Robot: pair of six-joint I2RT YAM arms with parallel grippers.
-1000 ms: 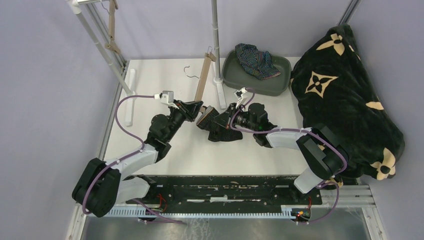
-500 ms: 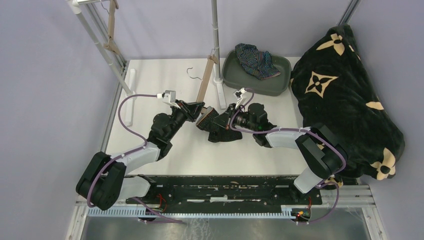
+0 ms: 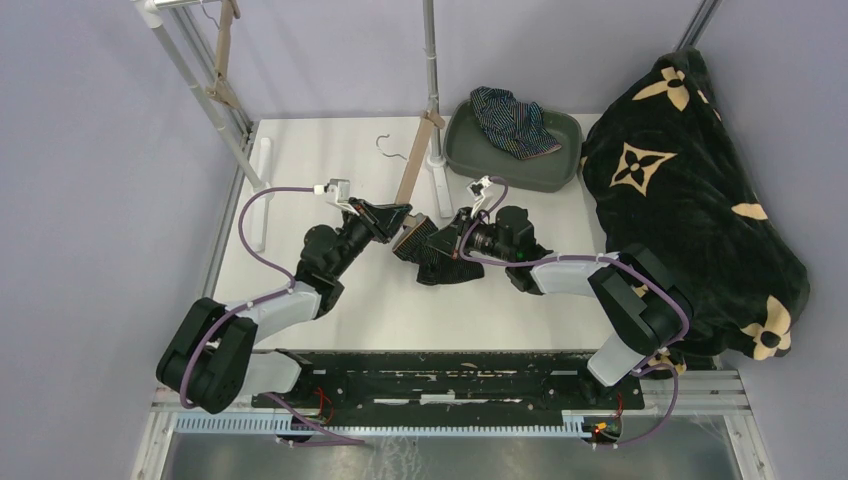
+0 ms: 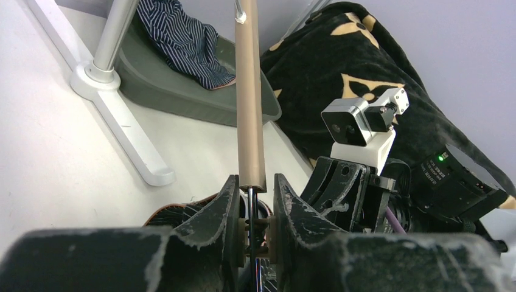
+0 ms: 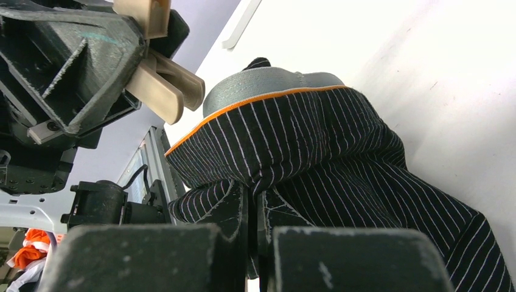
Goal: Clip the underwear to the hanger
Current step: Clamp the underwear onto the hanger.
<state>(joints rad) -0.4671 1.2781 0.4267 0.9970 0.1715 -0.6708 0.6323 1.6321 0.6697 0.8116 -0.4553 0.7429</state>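
Note:
The black pinstriped underwear lies mid-table, and my right gripper is shut on a fold of it, lifting its grey, orange-edged waistband. The tan hanger bar slants across the table with its wire hook behind. My left gripper is shut on the hanger's tan clip, squeezing it at the bar's lower end. The clip's prongs sit just beside the waistband, apart from it. The navy striped underwear lies in the green tray.
A rack pole stands on a white foot just behind the grippers. A big black blanket with tan flowers fills the right side. A white bar lies at the left edge. Another hanger hangs back left.
My left gripper has shifted the hanger slightly, so its bar and hook have swung a little to the right. The right gripper still holds the pinstriped underwear in place.

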